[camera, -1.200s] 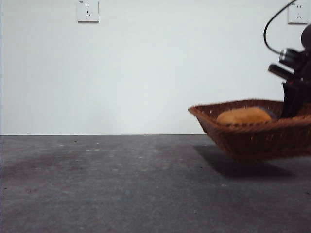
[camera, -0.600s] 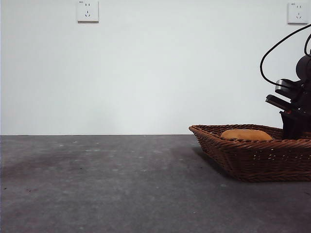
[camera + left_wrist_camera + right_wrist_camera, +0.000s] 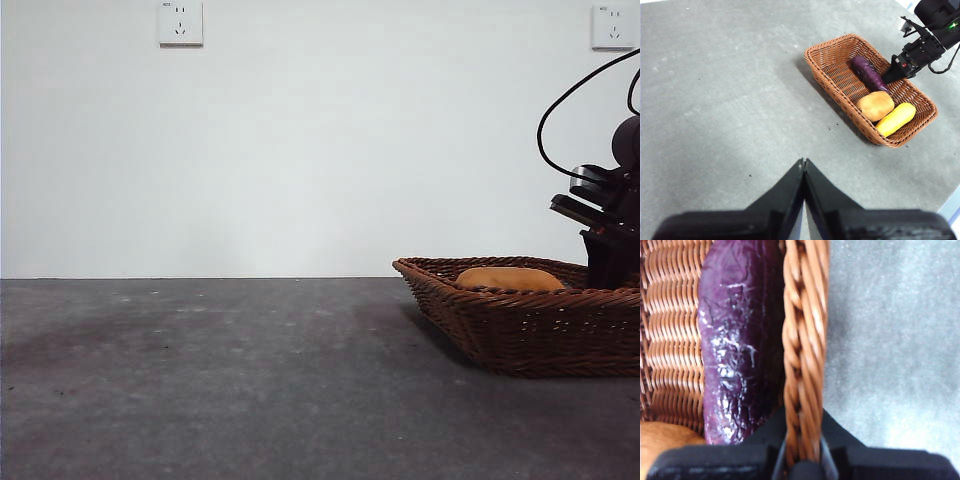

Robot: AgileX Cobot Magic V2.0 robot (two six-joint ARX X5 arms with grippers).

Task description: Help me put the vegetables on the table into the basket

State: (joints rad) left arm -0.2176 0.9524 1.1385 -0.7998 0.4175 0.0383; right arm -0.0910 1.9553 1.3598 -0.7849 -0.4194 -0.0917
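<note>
The brown wicker basket rests on the grey table at the right. In the left wrist view the basket holds the purple eggplant, the brown potato and the yellow corn cob. My right gripper is shut on the basket's braided rim, with the eggplant just inside it. It shows at the right edge of the front view. My left gripper is shut and empty, high above the table. Only the potato rises above the rim in the front view.
The basket lies near a table edge in the left wrist view. Two wall sockets sit on the white back wall. The right arm's cable loops above the basket.
The basket, held tilted above the table a second ago, has come down and now rests flat on it. The right gripper came down with it.
</note>
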